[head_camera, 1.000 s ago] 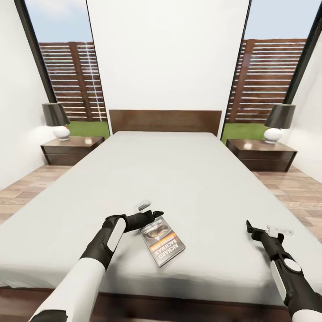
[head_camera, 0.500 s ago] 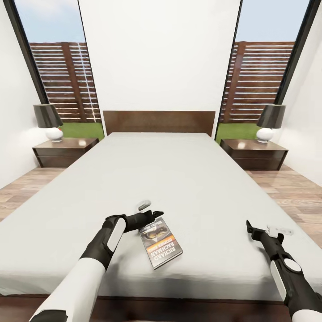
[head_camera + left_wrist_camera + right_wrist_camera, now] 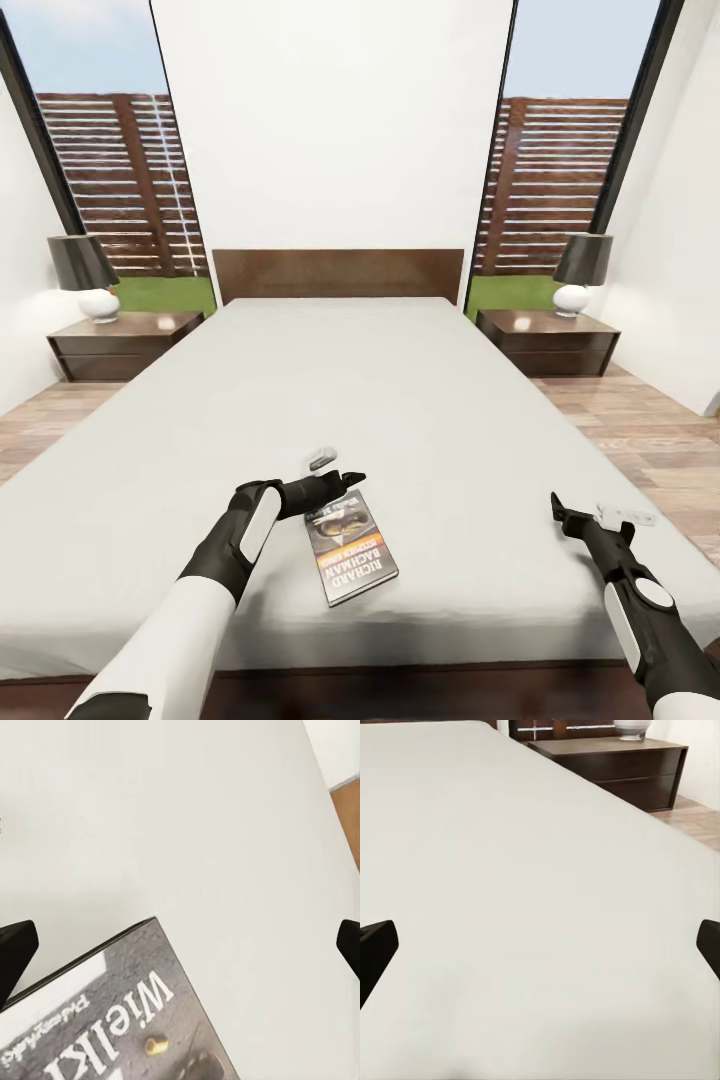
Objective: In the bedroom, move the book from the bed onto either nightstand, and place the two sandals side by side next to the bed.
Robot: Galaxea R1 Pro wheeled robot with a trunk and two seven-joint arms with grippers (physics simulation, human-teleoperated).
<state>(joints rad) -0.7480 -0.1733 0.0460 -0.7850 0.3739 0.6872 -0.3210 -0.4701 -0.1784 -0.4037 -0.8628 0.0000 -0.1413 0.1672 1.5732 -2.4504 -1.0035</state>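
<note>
Near the foot of the pale grey mattress bed (image 3: 400, 400), the small dark-cover paperback book (image 3: 350, 550) lies flat under the left gripper (image 3: 350, 478), jaws spread. R. gripper (image 3: 556, 510) also spread. Camera has shifted right vs. earlier; dark brown nightstands (image 3: 545, 340) sit further left in view.

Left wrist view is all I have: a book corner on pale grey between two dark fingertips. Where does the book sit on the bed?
Observer: The book lies flat near the foot of the bed, at the tip of the left end effector.
Operator: Which nightstand is free for it?
Observer: Both; the left nightstand and the right nightstand each carry one lamp beside bare top.
Operator: Where is my other arm?
Observer: The right end effector is open over the mattress near the bed's right edge, holding nothing.
</note>
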